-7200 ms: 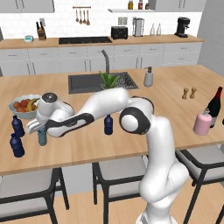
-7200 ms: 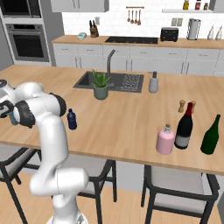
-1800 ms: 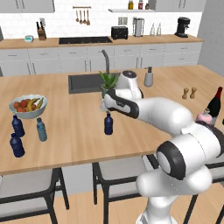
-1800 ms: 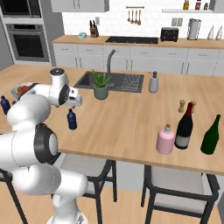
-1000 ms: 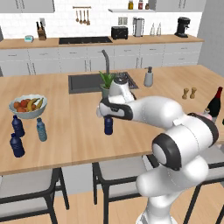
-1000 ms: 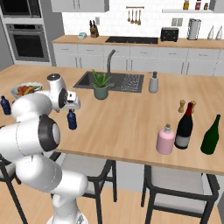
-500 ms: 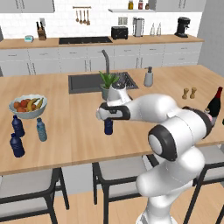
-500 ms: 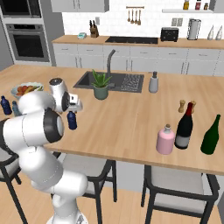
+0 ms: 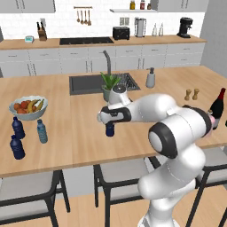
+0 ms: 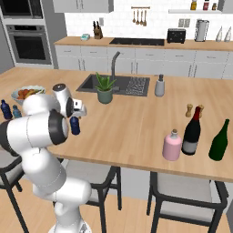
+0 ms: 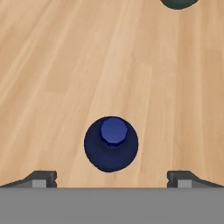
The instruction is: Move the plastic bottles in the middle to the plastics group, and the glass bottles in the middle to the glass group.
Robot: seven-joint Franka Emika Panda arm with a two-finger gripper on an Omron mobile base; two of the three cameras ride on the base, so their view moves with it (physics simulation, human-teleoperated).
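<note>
A dark navy plastic bottle (image 9: 109,130) (image 10: 75,126) stands in the middle of the wooden island (image 9: 80,146). My gripper (image 9: 109,121) (image 10: 76,115) hangs straight above it. The hand view looks down on its cap (image 11: 111,143), with my gripper (image 11: 111,179) open and one fingertip on either side, touching nothing. At the far left, the slim teal bottle (image 9: 41,131) stands next to the plastics group's two navy bottles (image 9: 17,127) (image 9: 17,147). The pink glass bottle (image 10: 172,145) stands beside the dark wine bottle with the red neck (image 10: 191,132) (image 9: 217,103).
A fruit bowl (image 9: 28,107) sits behind the left bottles. A potted plant (image 9: 108,86) and the sink (image 9: 88,83) lie just beyond my hand. A green bottle (image 10: 220,140), salt and pepper shakers (image 9: 191,94) and a soap dispenser (image 9: 150,79) stand to the right.
The arm swung from the left bottles to the middle of the island. Over the last second the hand sank a little lower over the navy bottle. The jaws stayed open.
</note>
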